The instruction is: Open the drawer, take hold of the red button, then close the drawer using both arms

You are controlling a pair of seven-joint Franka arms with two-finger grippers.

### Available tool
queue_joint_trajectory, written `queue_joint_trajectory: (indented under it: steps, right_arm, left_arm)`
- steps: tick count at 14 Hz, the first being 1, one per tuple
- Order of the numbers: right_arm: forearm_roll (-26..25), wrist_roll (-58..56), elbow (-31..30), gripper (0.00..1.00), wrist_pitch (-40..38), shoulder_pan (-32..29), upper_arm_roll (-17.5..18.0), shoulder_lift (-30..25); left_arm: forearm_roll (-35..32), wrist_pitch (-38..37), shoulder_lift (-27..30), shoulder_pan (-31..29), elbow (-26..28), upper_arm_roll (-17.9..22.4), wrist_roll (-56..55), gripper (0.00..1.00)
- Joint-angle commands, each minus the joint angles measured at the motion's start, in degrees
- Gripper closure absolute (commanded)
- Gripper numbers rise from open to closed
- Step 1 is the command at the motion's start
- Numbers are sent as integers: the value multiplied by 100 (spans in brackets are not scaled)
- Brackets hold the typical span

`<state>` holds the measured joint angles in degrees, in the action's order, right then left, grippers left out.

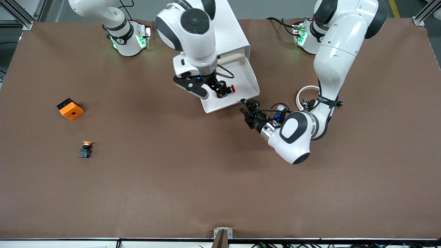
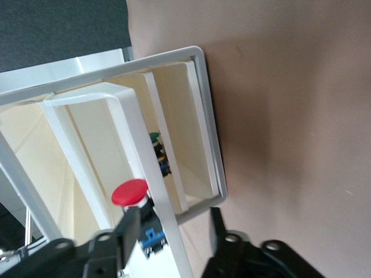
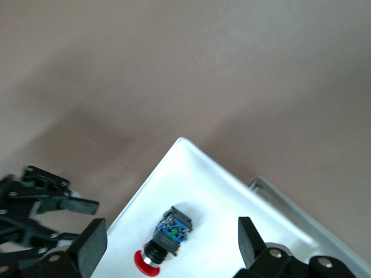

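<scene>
The top drawer (image 1: 246, 77) is pulled out of the white cabinet (image 1: 234, 31). The red-capped button (image 1: 231, 89) lies on its side on the drawer floor near the front edge. My right gripper (image 1: 220, 91) hangs just over it, open. In the right wrist view the button (image 3: 168, 231) lies between my spread fingers (image 3: 93, 246), untouched, on the drawer (image 3: 191, 174). My left gripper (image 1: 245, 105) is open, low at the drawer's front corner toward the left arm's end. In the left wrist view the gripper (image 2: 175, 226) straddles the drawer's front rim (image 2: 139, 133), with the red cap (image 2: 128, 192) just inside.
An orange cube with a hole (image 1: 70, 109) and a yellow-orange-capped button (image 1: 86, 149) lie toward the right arm's end. A white ring (image 1: 306, 94) lies beside the left arm. A green-capped part (image 2: 154, 138) shows in a lower drawer.
</scene>
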<state>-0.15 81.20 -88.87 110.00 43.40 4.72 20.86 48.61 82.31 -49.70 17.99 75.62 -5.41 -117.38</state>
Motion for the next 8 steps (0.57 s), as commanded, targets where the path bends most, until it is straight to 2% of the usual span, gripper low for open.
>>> queue_joint_trajectory:
  steps: [1, 3, 6, 8]
  right_arm:
    - [-2, 598, 256, 0, 57, 168, -68, 312]
    - [33, 634, 256, 0, 66, 168, -68, 374]
    - [42, 1142, 238, 0, 57, 177, -68, 541]
    - [42, 1362, 221, 0, 48, 203, -68, 612]
  left_arm:
    - [-350, -136, 92, -76, -468, 162, 57, 0]
    - [-1026, -111, 319, -76, -661, 276, 485, 0]
    - [-1170, -40, 619, -146, -768, 837, 1319, 0]
    - [-1179, -5, 672, -356, -759, 1023, 2740, 0]
